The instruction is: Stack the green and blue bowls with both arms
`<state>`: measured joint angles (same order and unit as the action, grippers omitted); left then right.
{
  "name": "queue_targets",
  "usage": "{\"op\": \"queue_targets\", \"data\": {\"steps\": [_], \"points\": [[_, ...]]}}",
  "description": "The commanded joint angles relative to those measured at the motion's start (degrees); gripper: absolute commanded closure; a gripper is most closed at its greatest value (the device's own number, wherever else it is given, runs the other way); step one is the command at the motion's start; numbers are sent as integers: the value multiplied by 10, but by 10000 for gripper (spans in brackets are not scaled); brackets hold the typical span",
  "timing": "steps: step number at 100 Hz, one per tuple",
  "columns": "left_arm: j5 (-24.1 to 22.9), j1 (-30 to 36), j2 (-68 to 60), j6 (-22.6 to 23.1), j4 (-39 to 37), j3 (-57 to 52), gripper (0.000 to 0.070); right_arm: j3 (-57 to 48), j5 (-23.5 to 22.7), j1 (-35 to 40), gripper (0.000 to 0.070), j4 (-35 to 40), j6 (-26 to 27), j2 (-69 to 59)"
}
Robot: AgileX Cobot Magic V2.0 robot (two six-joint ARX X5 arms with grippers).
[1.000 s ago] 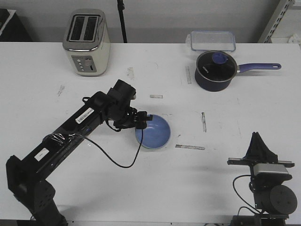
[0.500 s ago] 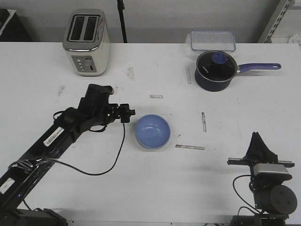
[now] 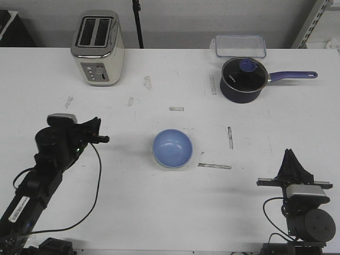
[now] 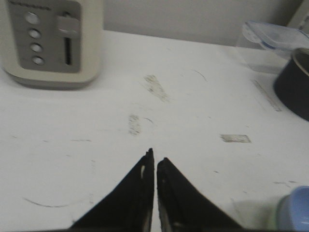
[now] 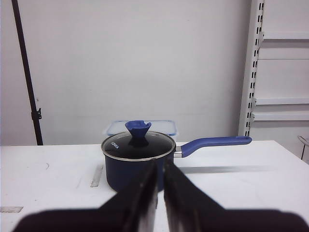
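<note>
The light blue bowl (image 3: 172, 148) sits upright mid-table. A thin pale green edge (image 3: 171, 166) shows under its near side, so it seems to rest in the green bowl, which is otherwise hidden. In the left wrist view the blue bowl (image 4: 295, 212) is cut off by the frame edge, with a greenish rim (image 4: 274, 220) beside it. My left gripper (image 3: 102, 139) is shut and empty, well left of the bowls; its jaws (image 4: 155, 158) are together over bare table. My right gripper (image 3: 290, 154) is shut and empty near the front right edge, and also shows in its wrist view (image 5: 160, 164).
A cream toaster (image 3: 98, 48) stands at the back left. A dark blue lidded saucepan (image 3: 243, 78) with a long handle and a clear plastic container (image 3: 240, 45) are at the back right. Tape strips (image 3: 214, 166) mark the table.
My left arm has pulled back from the blue bowl's rim, moving left and toward the front, with its gripper now shut and empty. The bowl stays in place. The right arm has not moved.
</note>
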<state>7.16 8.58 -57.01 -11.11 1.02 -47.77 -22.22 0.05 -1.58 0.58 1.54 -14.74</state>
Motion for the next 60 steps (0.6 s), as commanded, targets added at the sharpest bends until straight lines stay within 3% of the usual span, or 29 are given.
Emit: {"op": "queue_targets", "data": {"steps": [1, 16, 41, 60], "points": [[-3, -20, 22, 70, -25, 17, 700, -1, 0, 0, 686, -6, 6, 1], [-3, -68, 82, 117, -66, 81, 700, -1, 0, 0, 686, -6, 6, 1], [-3, -98, 180, 117, -118, 195, 699, -1, 0, 0, 686, -6, 6, 1], [-3, -102, 252, 116, -113, 254, 699, -1, 0, 0, 686, -6, 6, 1]]}}
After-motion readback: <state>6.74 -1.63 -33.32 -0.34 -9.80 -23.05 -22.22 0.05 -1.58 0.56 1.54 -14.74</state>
